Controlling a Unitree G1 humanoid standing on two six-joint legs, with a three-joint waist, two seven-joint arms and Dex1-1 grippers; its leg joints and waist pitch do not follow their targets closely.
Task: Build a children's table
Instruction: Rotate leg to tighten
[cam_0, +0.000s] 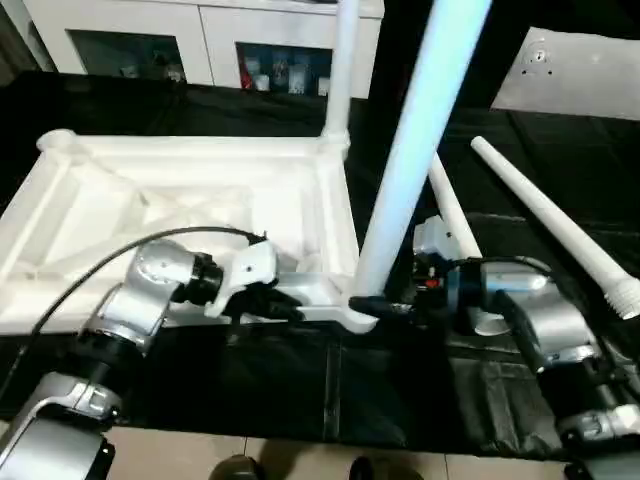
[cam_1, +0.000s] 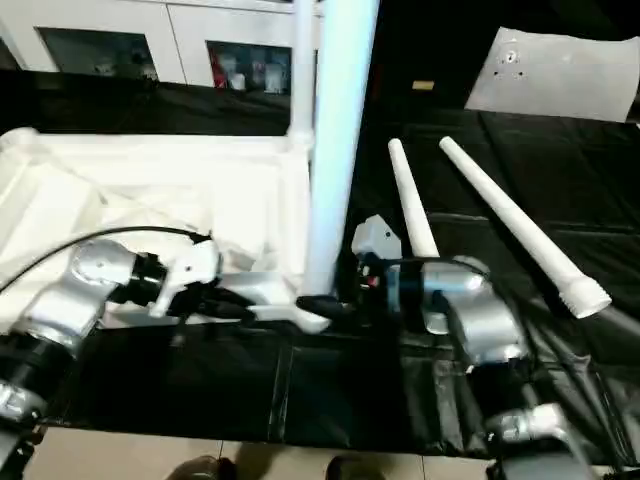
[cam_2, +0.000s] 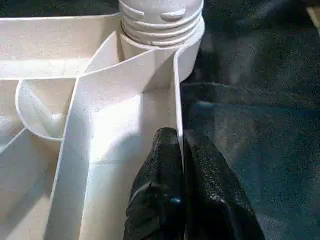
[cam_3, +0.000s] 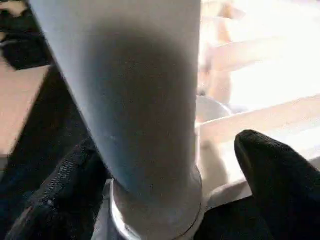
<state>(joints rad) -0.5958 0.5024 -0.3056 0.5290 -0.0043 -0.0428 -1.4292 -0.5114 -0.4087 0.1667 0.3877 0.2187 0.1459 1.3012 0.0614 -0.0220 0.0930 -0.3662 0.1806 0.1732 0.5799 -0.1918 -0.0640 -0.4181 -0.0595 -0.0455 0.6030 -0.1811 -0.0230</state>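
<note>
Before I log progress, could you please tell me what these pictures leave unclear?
- Near leg: top cut off by the head views' upper edge.
- Its thread: how far it is screwed in, hidden by the socket.
- Cabinet contents: too small.
- Right claw: contact with the leg unclear.

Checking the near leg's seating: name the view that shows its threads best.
Left wrist view: the leg's ribbed threads sit atop the tabletop's corner socket. Right wrist view shows its smooth shaft between open fingers; eye views show its length.

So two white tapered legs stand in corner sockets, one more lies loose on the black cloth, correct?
Not quite: two loose white tapered legs lie on the black cloth, as the right eye view shows. Two standing legs in the white ribbed tabletop sockets is correct.
</note>
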